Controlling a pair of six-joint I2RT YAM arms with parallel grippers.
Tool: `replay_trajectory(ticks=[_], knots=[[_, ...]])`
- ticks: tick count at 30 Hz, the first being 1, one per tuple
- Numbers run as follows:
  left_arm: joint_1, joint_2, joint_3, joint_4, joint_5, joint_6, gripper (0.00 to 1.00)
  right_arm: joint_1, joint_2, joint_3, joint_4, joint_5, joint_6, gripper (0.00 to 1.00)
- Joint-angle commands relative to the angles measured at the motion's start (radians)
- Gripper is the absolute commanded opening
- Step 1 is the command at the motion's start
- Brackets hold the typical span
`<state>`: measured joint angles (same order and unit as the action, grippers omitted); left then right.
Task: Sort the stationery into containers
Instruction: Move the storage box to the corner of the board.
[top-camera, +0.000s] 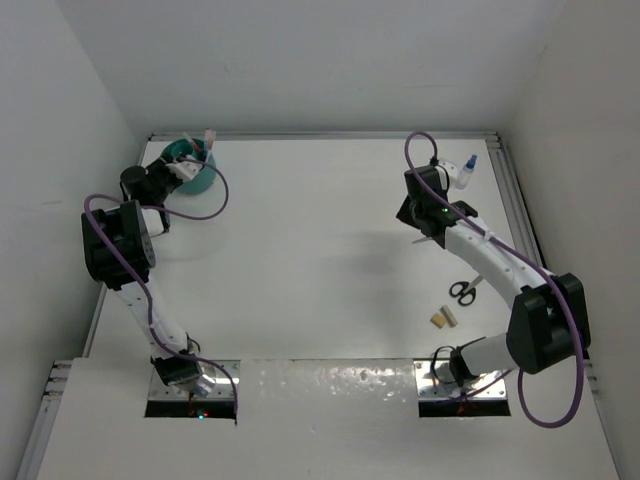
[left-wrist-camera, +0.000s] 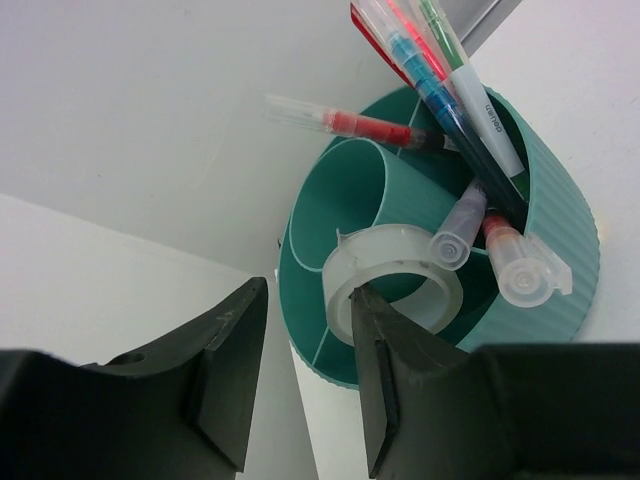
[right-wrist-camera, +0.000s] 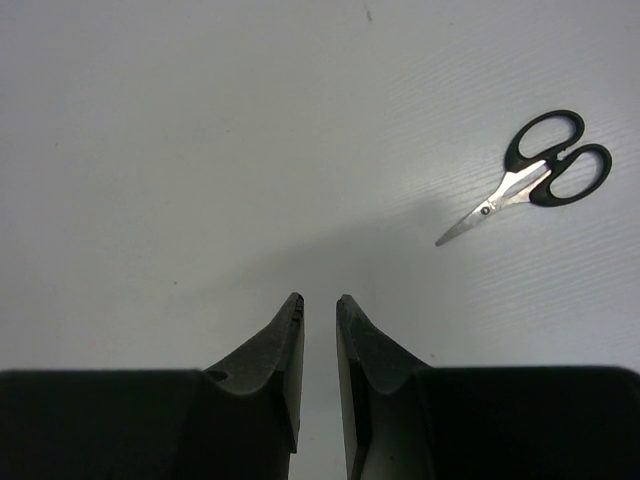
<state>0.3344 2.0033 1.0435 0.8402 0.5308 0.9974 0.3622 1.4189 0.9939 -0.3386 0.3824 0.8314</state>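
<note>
Left gripper (left-wrist-camera: 308, 300) released, jaws partly open. One finger (left-wrist-camera: 380, 370) sits at rim of tape ring (left-wrist-camera: 395, 275); contact unclear. Ring lies inside teal pot (left-wrist-camera: 560, 260).
Risk: pulling away may hook ring out, or bump leaning pens (left-wrist-camera: 440, 95).
Right gripper (right-wrist-camera: 319, 305) almost closed, grasping nothing. Scissors (right-wrist-camera: 530, 175) lie flat on table (right-wrist-camera: 150, 120) – thin, may slip in grasp.
Count: one pot, one ring, one scissors, one bottle (top-camera: 466, 172), two tan blocks (top-camera: 443, 318), pens at least four – exact number I cannot tell.
</note>
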Motion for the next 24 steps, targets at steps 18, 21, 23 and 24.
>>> replay_trajectory(ticks=[18, 21, 23, 24], knots=[[0.005, -0.078, 0.049, -0.069, 0.009, -0.011, 0.59, -0.002, -0.116, -0.015, -0.025, 0.013, -0.008, 0.2], [0.006, -0.078, 0.053, -0.067, 0.005, -0.019, 0.61, -0.002, -0.135, -0.032, -0.028, 0.021, 0.0, 0.19], [0.006, -0.077, 0.058, -0.067, 0.001, -0.02, 0.63, 0.0, -0.144, -0.035, -0.034, 0.024, 0.005, 0.2], [0.006, -0.074, 0.065, -0.069, 0.0, -0.019, 0.63, 0.0, -0.152, -0.038, -0.037, 0.026, 0.005, 0.2]])
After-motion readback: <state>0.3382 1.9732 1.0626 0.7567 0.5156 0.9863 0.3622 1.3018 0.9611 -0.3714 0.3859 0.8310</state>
